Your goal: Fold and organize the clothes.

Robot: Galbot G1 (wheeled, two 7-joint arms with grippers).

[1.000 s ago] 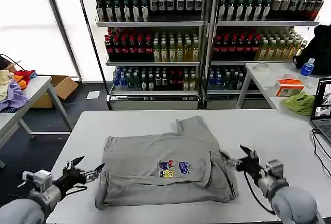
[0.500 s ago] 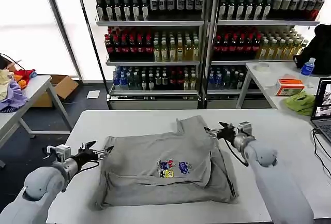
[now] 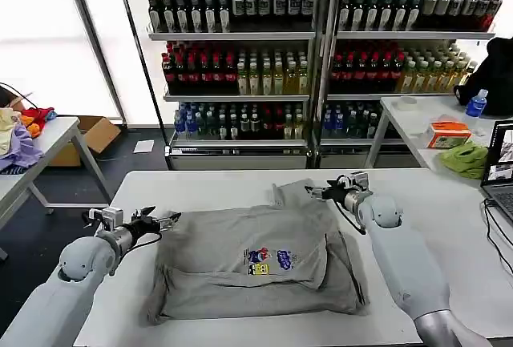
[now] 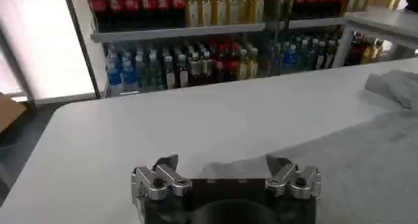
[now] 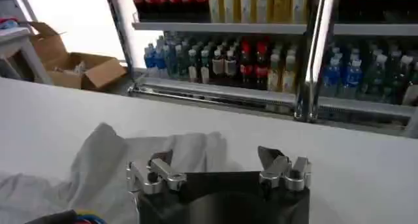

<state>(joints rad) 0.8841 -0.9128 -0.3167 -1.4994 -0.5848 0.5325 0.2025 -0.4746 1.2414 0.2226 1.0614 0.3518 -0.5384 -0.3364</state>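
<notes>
Shelves (image 3: 240, 58) packed with bottled drinks lined the far wall, and a white tabletop (image 3: 449, 227) stood in front of them. On a side table at the far left lay a heap of purple, orange and red fabrics (image 3: 20, 135), with a cardboard box (image 3: 96, 135) on the floor beyond it.

At the left side of the tabletop, the left gripper (image 3: 164, 221) hung just beside the left edge of the grey shirt (image 3: 232, 259), level with its far left corner; its jaws stood wide apart and held nothing, as the left wrist view (image 4: 225, 170) also showed.

The grey shirt lay partly folded in the middle of the tabletop, its small multicoloured print (image 3: 268, 259) facing up and one flap reaching toward the far side.

Right of that flap, the right gripper (image 3: 317, 192) hovered at the shirt's far right corner, its jaws likewise wide and empty, with cloth directly below them in the right wrist view (image 5: 215, 163).

Farther right, another table carried a lime-green cloth (image 3: 465, 159), an orange box (image 3: 449, 133) and a water bottle (image 3: 476, 105).
</notes>
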